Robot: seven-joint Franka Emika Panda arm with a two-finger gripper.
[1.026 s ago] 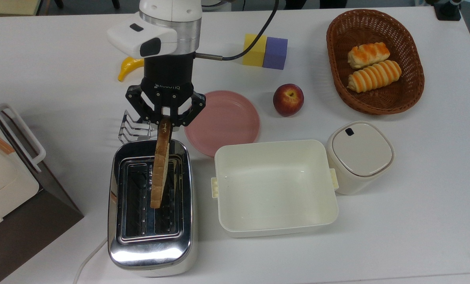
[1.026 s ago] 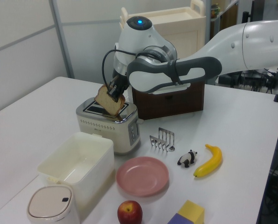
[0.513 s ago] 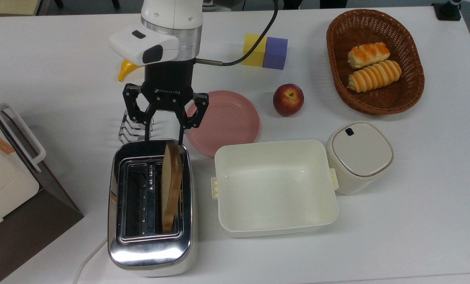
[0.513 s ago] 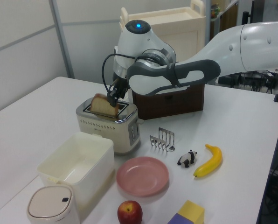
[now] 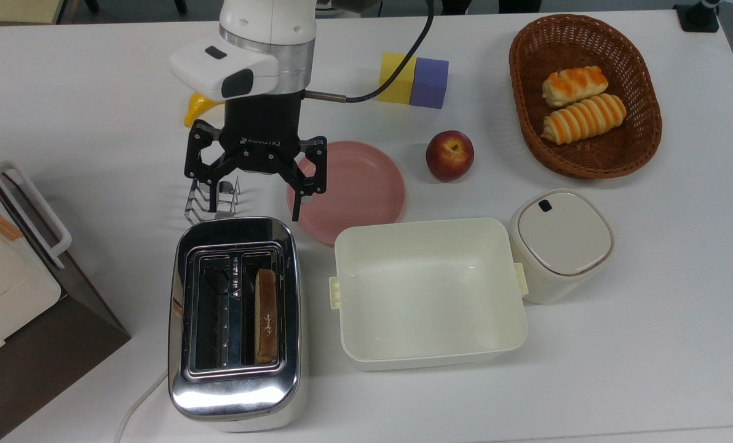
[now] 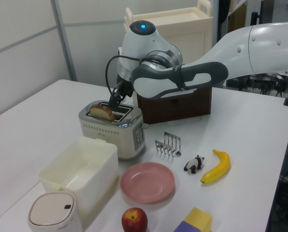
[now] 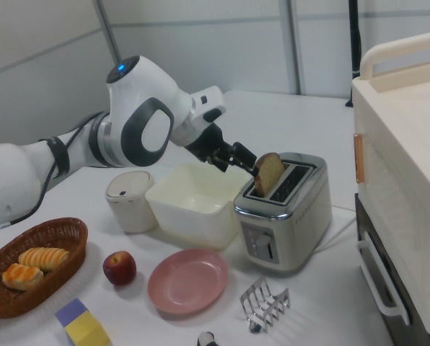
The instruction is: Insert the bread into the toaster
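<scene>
At the lower left of the top view, the toaster (image 5: 234, 323) holds the bread (image 5: 265, 315) standing on edge in the slot nearer the cream tub (image 5: 429, 292); its other slot has nothing in it. At the toaster's twelve o'clock the gripper (image 5: 249, 197) hangs with fingers spread wide, holding nothing, apart from the bread. At three o'clock the tub sits bare inside, a lidded canister (image 5: 560, 245) just beside it. Toward two o'clock a wicker basket (image 5: 526, 123) carries two striped rolls (image 5: 582, 101).
</scene>
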